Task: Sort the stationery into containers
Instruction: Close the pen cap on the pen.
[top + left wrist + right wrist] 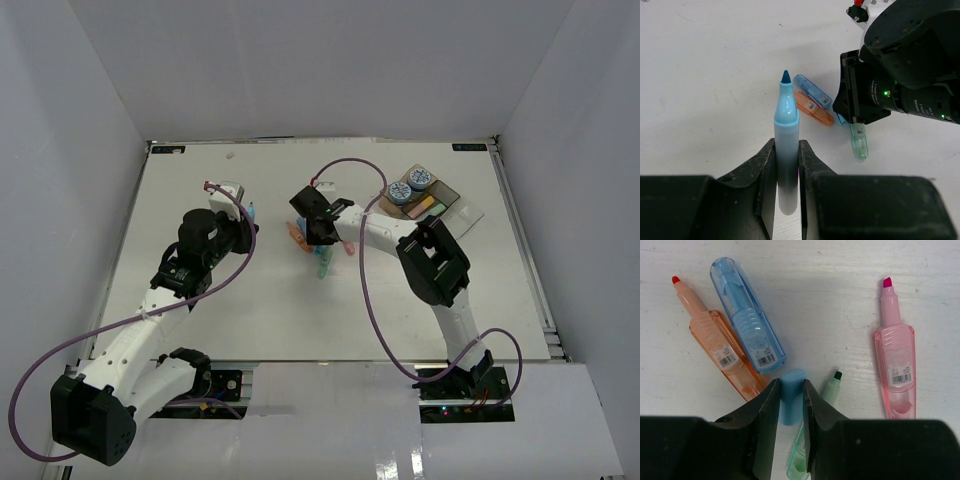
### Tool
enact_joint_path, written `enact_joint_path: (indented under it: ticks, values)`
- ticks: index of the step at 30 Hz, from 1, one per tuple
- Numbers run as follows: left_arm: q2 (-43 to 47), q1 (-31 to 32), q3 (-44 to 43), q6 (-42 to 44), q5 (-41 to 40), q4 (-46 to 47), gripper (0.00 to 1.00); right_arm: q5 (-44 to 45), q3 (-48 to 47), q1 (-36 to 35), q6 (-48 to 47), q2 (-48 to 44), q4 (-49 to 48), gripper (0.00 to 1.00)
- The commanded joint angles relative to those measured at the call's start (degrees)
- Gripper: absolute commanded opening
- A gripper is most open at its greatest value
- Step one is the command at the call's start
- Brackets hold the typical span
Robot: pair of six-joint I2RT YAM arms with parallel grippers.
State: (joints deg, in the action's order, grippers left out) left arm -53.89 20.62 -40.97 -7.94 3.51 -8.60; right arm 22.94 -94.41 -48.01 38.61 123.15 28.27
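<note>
My left gripper (786, 146) is shut on an uncapped blue highlighter (786, 112), tip pointing away; in the top view it (247, 222) is left of the pile. My right gripper (790, 386) is shut on a blue cap (791, 396) that stands on the table among the pile; in the top view it (312, 238) is over the pile. Round it lie an orange highlighter (720, 350), a blue capped piece (747, 320), a green one (829, 389) and a pink one (894, 360). The containers (452, 196) sit at the back right with two patterned rolls (410, 185) and yellow and green pieces inside.
White walls enclose the table on three sides. The right arm's purple cable (350, 165) arcs over the table behind the pile. The right gripper's black body (900, 85) fills the upper right of the left wrist view, close beside the green highlighter (859, 142).
</note>
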Motion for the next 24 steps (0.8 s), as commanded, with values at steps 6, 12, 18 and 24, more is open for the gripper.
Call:
enact_joint_path:
  ticks: [6,12,18,24]
  values:
    - [1.0,-0.2,0.1,0.1,3.1,1.0,0.14,-3.6,9.2,0.3,-3.6,-10.1,-8.0,0.08]
    - [0.7,-0.2,0.0,0.1,3.9,1.0,0.14,-6.7,16.7,0.9,-9.7,-17.3,-16.0,0.08]
    - [0.5,-0.2,0.0,-0.1,4.5,1.1,0.14,-13.7,20.8,2.6,-15.7,-18.1,-21.5,0.08]
    - [0.2,-0.2,0.0,-0.1,4.7,1.1,0.14,-18.4,19.9,2.7,-19.4,-15.5,-23.9,0.08]
